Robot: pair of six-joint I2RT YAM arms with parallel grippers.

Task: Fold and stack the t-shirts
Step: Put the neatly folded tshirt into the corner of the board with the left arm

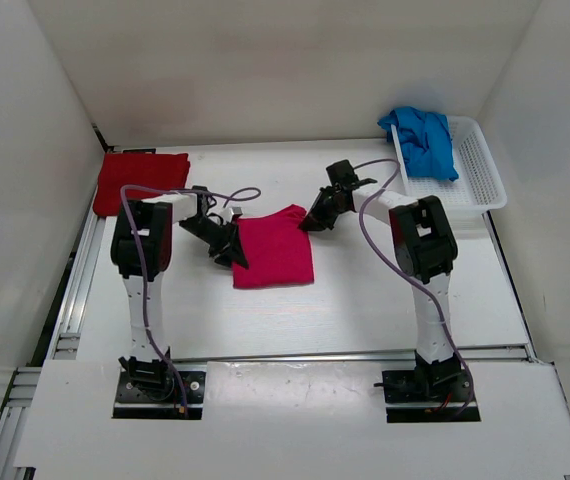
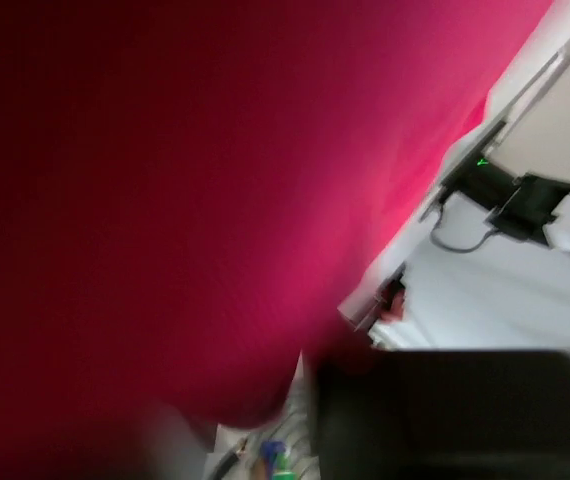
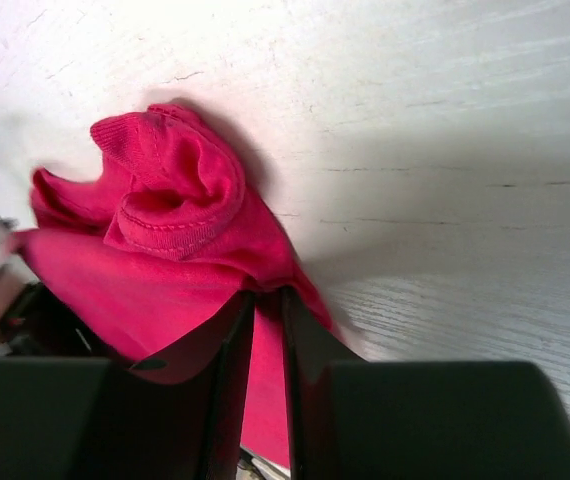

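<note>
Top external: the dark red t-shirt (image 1: 141, 182) lies folded at the far left. The pink t-shirt (image 1: 273, 250) is mid-table between the left gripper (image 1: 227, 245) and right gripper (image 1: 317, 215). The blue t-shirt (image 1: 425, 140) is crumpled in the basket (image 1: 480, 185).

Left wrist: a pink blur, and I cannot tell how the fingers stand.

Right wrist: the fingers (image 3: 227, 385) are nearly together, pinching the pink cloth.

One is folded, I'd judge, and two remain before stacking.

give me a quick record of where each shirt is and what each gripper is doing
dark red t-shirt: folded flat, far left corner of the table
pink t-shirt: centre, roughly square, far right corner bunched
blue t-shirt: crumpled in the white basket, far right
left gripper: at the pink t-shirt's left edge; grip unclear, view blurred
right gripper: pinched on the pink t-shirt's far right corner
stack: no shirt lies on another
</note>
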